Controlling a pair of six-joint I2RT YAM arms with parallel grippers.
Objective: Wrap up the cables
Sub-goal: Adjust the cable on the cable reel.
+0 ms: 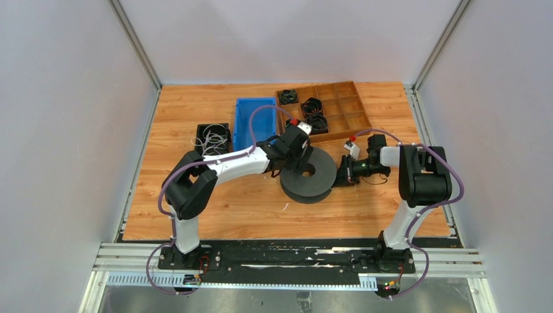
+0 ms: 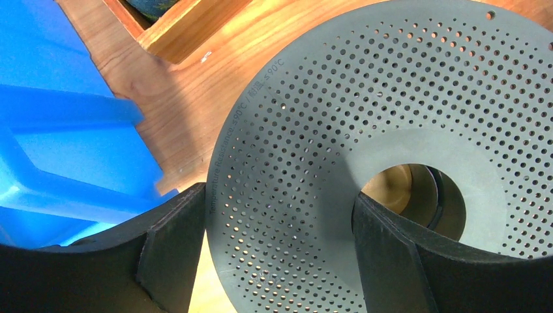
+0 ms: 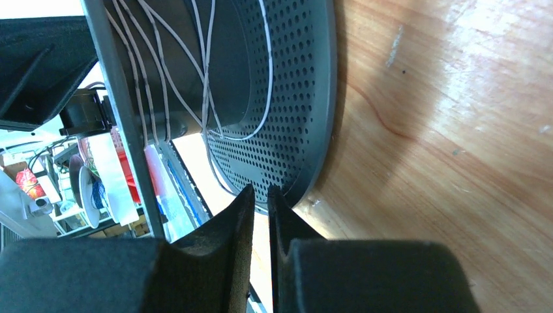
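The grey spool (image 1: 306, 175) lies flat on the table (image 1: 195, 212) between the two arms, its hub standing straight up. The cables (image 3: 207, 78) are already partly on it. Thin white strands cross the core between the two perforated flanges, and one loop sags onto the lower flange. More of the same wire sits bunched in the black tray (image 1: 213, 126), far off to the left.

The left gripper (image 1: 293, 153) comes down from above and straddles the top flange, one finger (image 2: 169, 254) outside the rim and the other at the centre hole. It looks to be clamping that ring.

The right gripper (image 1: 340, 175) is the one nearer the wound wire. It reaches in level from the spool's right side, pointing at the core, with its tips just at the lower flange's edge. Its fingers (image 3: 222, 254) are pressed almost together, one stacked above the other. A strand runs from the core out toward that slit, roughly along the gripper's own line, then slips behind a finger. Whether it is pinched I cannot tell.
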